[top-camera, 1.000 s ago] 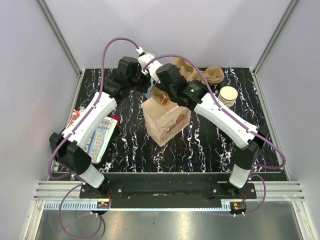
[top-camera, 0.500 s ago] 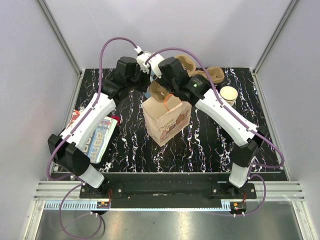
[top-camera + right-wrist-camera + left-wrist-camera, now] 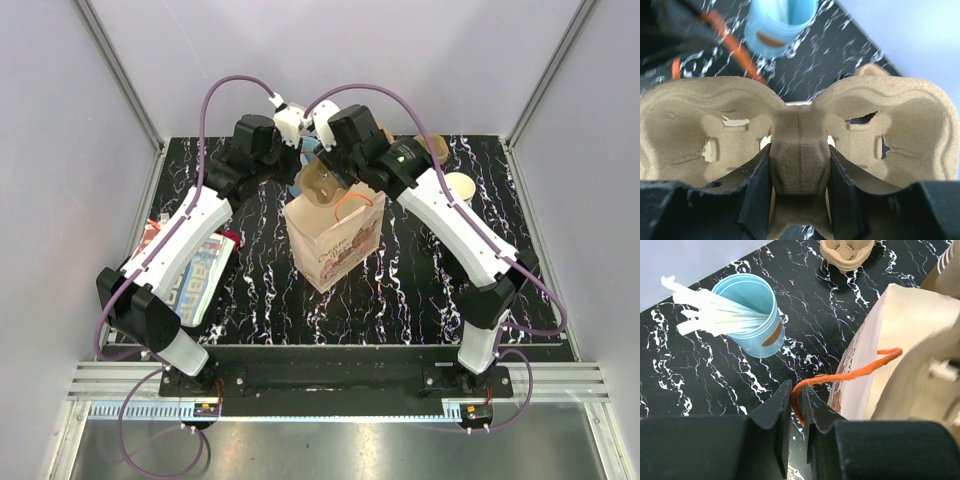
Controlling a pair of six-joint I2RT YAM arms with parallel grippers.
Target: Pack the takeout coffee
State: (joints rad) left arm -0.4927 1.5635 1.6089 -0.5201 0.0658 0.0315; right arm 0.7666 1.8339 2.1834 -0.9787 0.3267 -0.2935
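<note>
The top external camera hangs high above and behind the arm bases and looks down and forward, so it sees the whole table (image 3: 250,290) and the paper bag (image 3: 335,245) from far. The left wrist camera sits close behind the left gripper (image 3: 796,392) and looks down past it to the orange handle (image 3: 850,374) and the light-blue cup (image 3: 760,337). The right wrist camera, behind the right gripper (image 3: 800,155), is nearly filled by a cup carrier (image 3: 880,130). Both wrist views share the handle and the cup.
</note>
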